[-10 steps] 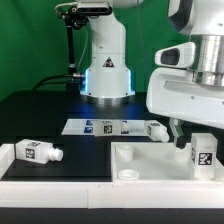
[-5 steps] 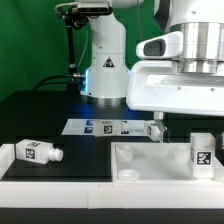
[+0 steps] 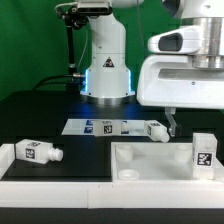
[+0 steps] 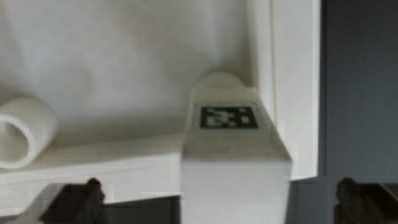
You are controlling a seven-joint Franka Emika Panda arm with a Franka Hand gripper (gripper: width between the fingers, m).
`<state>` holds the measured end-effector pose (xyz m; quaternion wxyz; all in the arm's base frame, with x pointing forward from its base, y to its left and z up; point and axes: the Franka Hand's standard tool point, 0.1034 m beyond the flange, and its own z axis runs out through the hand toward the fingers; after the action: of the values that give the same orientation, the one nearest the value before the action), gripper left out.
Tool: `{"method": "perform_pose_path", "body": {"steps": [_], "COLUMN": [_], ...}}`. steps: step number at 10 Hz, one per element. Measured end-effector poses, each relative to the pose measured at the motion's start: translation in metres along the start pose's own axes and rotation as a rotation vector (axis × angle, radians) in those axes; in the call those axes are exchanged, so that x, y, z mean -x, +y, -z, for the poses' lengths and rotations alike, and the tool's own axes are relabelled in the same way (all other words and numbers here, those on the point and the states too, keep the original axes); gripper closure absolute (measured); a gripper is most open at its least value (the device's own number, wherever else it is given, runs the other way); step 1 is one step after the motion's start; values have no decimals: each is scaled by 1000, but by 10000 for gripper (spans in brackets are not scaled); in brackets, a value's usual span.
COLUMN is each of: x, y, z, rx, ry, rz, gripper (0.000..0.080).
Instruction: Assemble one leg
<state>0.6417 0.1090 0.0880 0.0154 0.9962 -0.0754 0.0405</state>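
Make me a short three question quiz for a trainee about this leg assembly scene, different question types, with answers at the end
1. True or false: the gripper is shut on a leg.
2. Multiple choice: the leg standing upright at the exterior view's right sits (A) on the marker board, (B) in the white tabletop, (C) on the robot base.
3. How many legs show in the exterior view, and where is the one at the exterior view's left?

Key:
1. False. In the wrist view the fingers stand apart on either side of the leg, not closed on it.
2. B.
3. Four. It lies on its side.
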Motion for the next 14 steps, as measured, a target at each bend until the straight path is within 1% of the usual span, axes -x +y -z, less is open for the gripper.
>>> {"method": "perform_pose_path", "body": {"steps": [3, 4, 6, 7, 9, 10, 11, 14], "x": [1, 7, 7, 6, 6, 6, 6, 6], "y": [2, 0, -13, -11, -11, -10, -10, -10], "z": [-1, -3, -6, -6, -6, -6, -6, -7], "rx": [0, 2, 6, 7, 8, 10, 12, 17], "ry": [-7, -36, -51, -50, -50, -50, -49, -45], "rz": [-9, -31, -115, -118, -157, -241, -324, -568], "gripper": [150, 150, 150, 150, 409, 409, 515, 515]}}
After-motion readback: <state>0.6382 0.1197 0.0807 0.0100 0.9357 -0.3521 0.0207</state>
